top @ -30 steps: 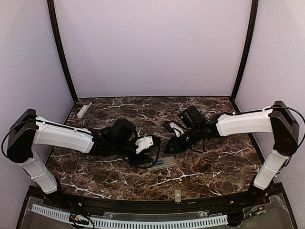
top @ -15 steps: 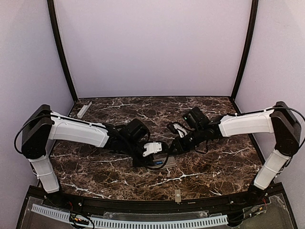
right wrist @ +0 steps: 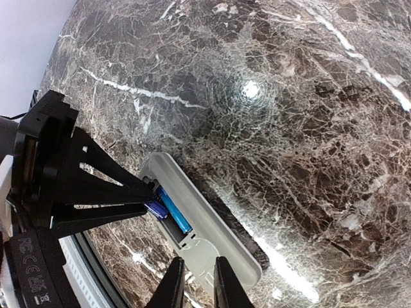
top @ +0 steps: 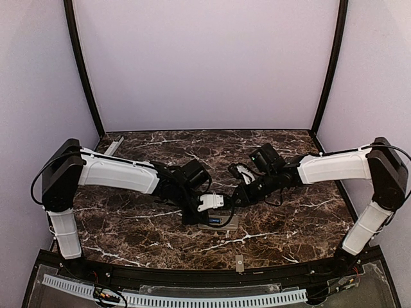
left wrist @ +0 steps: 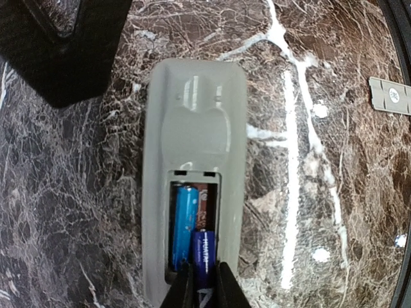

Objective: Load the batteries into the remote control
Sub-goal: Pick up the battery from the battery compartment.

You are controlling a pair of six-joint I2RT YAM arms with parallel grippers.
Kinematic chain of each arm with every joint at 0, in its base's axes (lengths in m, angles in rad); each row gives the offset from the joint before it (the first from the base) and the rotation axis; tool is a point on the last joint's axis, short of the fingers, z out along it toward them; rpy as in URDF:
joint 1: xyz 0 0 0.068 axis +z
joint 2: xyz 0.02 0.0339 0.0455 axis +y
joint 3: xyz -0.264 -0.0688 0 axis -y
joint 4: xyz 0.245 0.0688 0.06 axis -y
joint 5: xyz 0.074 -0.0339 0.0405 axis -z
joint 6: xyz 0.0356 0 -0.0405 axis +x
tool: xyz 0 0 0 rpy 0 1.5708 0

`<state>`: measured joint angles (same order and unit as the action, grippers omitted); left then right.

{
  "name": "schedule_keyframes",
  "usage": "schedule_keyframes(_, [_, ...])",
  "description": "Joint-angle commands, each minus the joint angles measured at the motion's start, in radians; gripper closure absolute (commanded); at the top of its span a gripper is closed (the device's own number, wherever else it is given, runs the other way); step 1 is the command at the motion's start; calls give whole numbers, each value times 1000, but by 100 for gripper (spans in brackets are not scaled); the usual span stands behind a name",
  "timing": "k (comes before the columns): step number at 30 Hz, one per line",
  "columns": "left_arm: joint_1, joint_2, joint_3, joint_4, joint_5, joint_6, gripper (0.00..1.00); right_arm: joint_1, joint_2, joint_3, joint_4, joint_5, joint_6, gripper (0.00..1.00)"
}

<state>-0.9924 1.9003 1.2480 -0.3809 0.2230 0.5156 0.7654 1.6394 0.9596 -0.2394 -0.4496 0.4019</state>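
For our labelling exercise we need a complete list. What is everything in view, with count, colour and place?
remote: 1, pale grey, face down mid-table, battery bay open
lighter battery: 1, light blue, lying in the bay
darker battery: 1, dark blue, at the bay's other slot, gripped
plate: 1, grey, small, near the table's front edge
bar: 1, pale grey, far left corner
table: 1, dark marble
left end effector: black, shut on the darker battery
right end effector: black, slightly open, empty, over the remote's closed end
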Motion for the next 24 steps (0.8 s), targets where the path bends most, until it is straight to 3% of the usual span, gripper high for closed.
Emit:
schedule_keyframes(1, [-10, 22, 21, -93, -13, 16, 90, -9, -32, -14, 18, -5, -3, 84])
schedule_keyframes(6, [-9, -6, 4, -59, -29, -12, 99, -11, -30, -13, 21, -12, -6, 85])
schedule_keyframes(12, [-9, -117, -123, 161, -55, -59, 100, -22, -49, -29, 64, -68, 16, 80])
schedule_keyframes(17, [-9, -223, -268, 431, -90, -97, 100, -47, -102, -80, 193, -182, 75, 67])
schedule_keyframes(24, [-13, -336, -396, 676, -80, -119, 100, -61, -94, -136, 449, -409, 208, 63])
